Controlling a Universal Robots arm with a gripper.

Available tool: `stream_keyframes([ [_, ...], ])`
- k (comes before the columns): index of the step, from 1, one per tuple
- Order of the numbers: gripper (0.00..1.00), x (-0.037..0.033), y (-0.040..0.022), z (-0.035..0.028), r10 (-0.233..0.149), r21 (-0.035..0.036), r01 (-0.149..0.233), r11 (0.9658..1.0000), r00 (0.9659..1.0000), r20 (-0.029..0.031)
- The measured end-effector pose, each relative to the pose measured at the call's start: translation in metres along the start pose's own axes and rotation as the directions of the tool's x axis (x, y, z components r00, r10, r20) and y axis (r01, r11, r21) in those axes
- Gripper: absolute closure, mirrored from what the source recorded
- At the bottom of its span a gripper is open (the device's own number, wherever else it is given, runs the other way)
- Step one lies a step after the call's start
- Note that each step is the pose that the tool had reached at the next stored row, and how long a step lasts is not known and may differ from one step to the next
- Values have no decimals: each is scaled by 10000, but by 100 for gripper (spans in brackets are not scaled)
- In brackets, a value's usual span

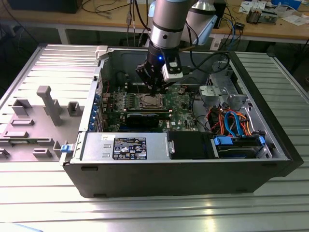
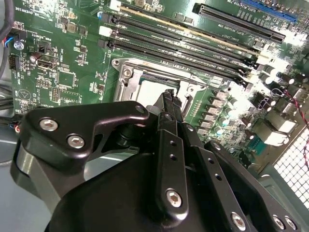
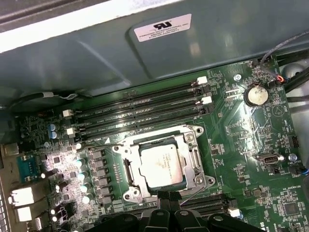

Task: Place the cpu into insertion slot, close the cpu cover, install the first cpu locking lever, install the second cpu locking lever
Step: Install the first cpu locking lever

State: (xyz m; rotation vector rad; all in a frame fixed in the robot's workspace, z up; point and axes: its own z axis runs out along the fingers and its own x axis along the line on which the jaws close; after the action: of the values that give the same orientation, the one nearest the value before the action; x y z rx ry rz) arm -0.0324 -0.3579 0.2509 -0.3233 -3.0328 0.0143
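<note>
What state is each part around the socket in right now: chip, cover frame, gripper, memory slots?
Silver-grey square cpu: seated flat in the insertion slot.
Silvery metal cpu cover frame: down around the chip.
Black gripper: shut, empty, just above the socket's edge.
Long black memory slots: empty except for one module fitted.
Dark computer case: side open, lying flat.

Open black computer case (image 1: 193, 179) on a ribbed metal table (image 1: 145, 212), green circuit board (image 1: 178, 104) inside, with the cpu (image 1: 150, 101) seated in the insertion slot (image 1: 142, 103) near the board's middle. Gripper (image 1: 153, 89) poised just above the socket, arm (image 1: 166, 24) rising behind. Grey power supply box (image 1: 123, 146) along the near wall; grey fixture blocks (image 1: 50, 104) at the exterior view's left.
</note>
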Motion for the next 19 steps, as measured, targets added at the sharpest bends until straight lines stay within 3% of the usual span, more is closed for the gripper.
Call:
stream_keyframes([
  [11,89,0,0,0,-503,46,503,9987,9987,9],
  [19,89,0,0,0,-892,81,892,9960,9960,13],
])
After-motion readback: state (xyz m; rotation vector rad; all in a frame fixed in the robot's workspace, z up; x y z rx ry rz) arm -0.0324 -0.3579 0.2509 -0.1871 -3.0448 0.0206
